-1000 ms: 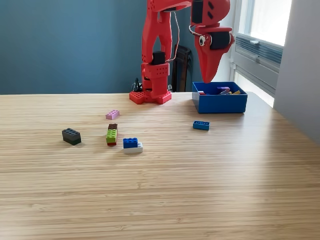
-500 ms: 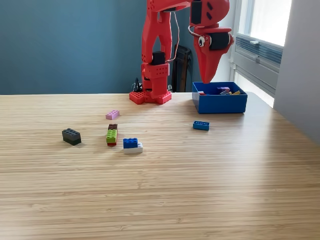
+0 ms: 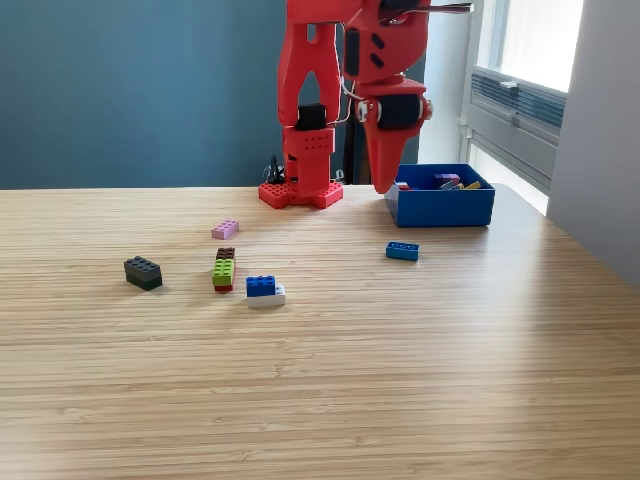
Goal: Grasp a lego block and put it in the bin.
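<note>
The blue bin sits at the table's far right in the exterior view, a few blocks inside. Several loose blocks, like the blue one, lie in front.

A teal wall backs the wooden table; a bright window lights the exterior view's right.

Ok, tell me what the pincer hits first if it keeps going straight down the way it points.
Probably bare table, just to the exterior view's left of the bin. The pincer points straight down; depth is unclear, so it might clip the bin's wall.
</note>
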Robot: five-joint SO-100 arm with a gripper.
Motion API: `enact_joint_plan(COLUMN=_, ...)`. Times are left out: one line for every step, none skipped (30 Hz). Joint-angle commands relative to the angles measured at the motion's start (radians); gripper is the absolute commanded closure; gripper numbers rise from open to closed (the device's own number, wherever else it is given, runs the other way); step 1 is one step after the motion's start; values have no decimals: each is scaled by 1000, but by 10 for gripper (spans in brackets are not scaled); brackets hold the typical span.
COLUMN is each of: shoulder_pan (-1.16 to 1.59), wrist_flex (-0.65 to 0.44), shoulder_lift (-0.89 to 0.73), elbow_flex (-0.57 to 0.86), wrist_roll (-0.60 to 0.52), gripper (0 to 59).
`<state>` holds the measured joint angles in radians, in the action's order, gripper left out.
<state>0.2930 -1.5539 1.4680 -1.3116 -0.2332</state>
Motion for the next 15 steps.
enact_joint_plan(shoulder_pan=-196, wrist_flex=46, shoulder_lift=18, elbow_flex=29, wrist_roll=61, gripper=585)
enact_joint_plan(shoulder_pan=-235, wrist_flex=55, shoulder_lift=18, elbow_flex=37, wrist_roll=75, gripper=585)
enact_joint_plan(shoulder_pan=-275, wrist_flex=66, shoulder_lift=18, elbow_flex=43, wrist_roll=91, gripper=585)
enact_joint_plan(shoulder_pan=-313, wrist_flex=77, shoulder_lift=18, elbow_flex=49, wrist_roll=106, gripper=585)
enact_joint_plan(shoulder_pan=-353, wrist_flex=86, shoulder_lift=18, elbow_flex=52, wrist_roll=118, gripper=585)
enact_joint_plan(shoulder_pan=-391, wrist_flex=97, shoulder_lift=18, elbow_flex=54, wrist_roll=130, gripper=585)
enact_joint_plan(shoulder_pan=-428, wrist_flex=106, shoulder_lift=18, elbow_flex=54, wrist_roll=140, gripper=585)
enact_joint_plan(shoulder_pan=-465, wrist_flex=115, shoulder_lift=18, elbow_flex=54, wrist_roll=147, gripper=585)
enact_joint_plan(shoulder_pan=-499, wrist_flex=123, shoulder_lift=18, elbow_flex=51, wrist_roll=149, gripper=585)
enact_joint_plan(shoulder_pan=-532, wrist_flex=130, shoulder_lift=18, elbow_flex=48, wrist_roll=150, gripper=585)
enact_joint_plan(shoulder_pan=-566, wrist_flex=140, shoulder_lift=18, elbow_flex=44, wrist_roll=150, gripper=585)
enact_joint_plan(shoulder_pan=-597, wrist_flex=150, shoulder_lift=18, elbow_flex=38, wrist_roll=150, gripper=585)
enact_joint_plan(shoulder_pan=-626, wrist_flex=160, shoulder_lift=18, elbow_flex=31, wrist_roll=149, gripper=585)
enact_joint_plan(shoulder_pan=-650, wrist_flex=169, shoulder_lift=18, elbow_flex=23, wrist_roll=147, gripper=585)
enact_joint_plan(shoulder_pan=-673, wrist_flex=178, shoulder_lift=18, elbow_flex=12, wrist_roll=144, gripper=585)
